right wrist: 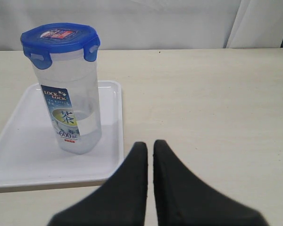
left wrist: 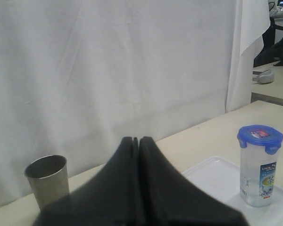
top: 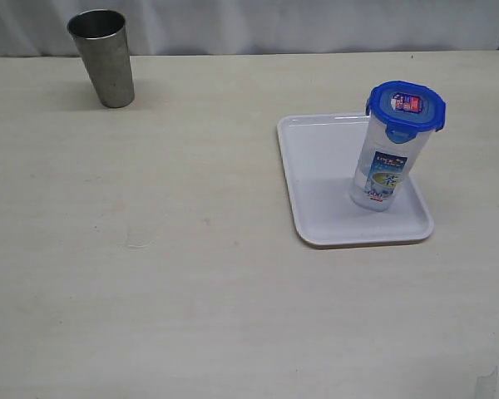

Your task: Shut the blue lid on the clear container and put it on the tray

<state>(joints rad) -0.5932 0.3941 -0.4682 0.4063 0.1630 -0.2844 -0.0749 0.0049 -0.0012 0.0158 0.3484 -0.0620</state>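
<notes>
Black and wedge-shaped, the two grippers are the nearest things in the wrist views. The left gripper (left wrist: 136, 139) has its fingers pressed together on nothing. The right gripper (right wrist: 150, 144) is closed too, with only a thin slit between its fingers, and it hangs empty over bare table to the right of the tray.

On the pale wood-grain table (top: 191, 274) lies one white tray (top: 316, 166), rectangular with rounded corners and a raised rim, on the right side of the exterior view. One clear container (top: 381, 174) stands upright on it, toward the tray's right half. It is tall and see-through, and its side narrows a little toward the base.

One blue lid (top: 405, 106) sits on top of it. Its flaps are folded down over the rim, and a small red-and-blue sticker is on its face. The blue-and-white label reads "LOCK" twice, then a large "茶", then "600".

Farther back, at the far left and well apart from the tray, stands one grey metal cup (top: 105, 58). Behind the table hangs a white curtain (left wrist: 108, 70).
</notes>
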